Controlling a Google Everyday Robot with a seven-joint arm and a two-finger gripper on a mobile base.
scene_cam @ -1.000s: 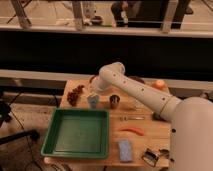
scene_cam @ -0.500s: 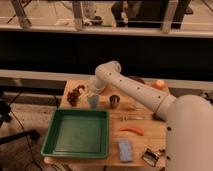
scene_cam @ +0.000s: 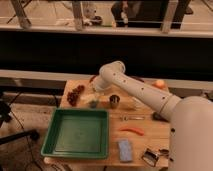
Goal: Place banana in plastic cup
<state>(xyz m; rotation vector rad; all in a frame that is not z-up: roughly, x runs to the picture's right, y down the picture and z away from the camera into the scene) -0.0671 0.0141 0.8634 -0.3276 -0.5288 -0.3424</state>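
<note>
The blue-grey plastic cup (scene_cam: pixel 93 103) stands upright on the wooden table (scene_cam: pixel 150 140), left of the shiny metal cup (scene_cam: pixel 114 101). My white arm reaches in from the right and bends down at the table's back. My gripper (scene_cam: pixel 96 92) hangs right over the plastic cup's mouth. A pale piece that looks like the banana (scene_cam: pixel 92 98) shows at the cup's rim under the gripper. I cannot tell whether it is held or resting in the cup.
A green tray (scene_cam: pixel 55 142) fills the table's front left. A red cluster (scene_cam: pixel 76 94) lies at the back left. A thin orange-red curved piece (scene_cam: pixel 131 131), a blue sponge (scene_cam: pixel 125 150), a small metal item (scene_cam: pixel 150 156) and an orange (scene_cam: pixel 159 84) lie to the right.
The arm's bend has stayed in about the same place. The gripper has stayed over the plastic cup, at about the same height as before.
</note>
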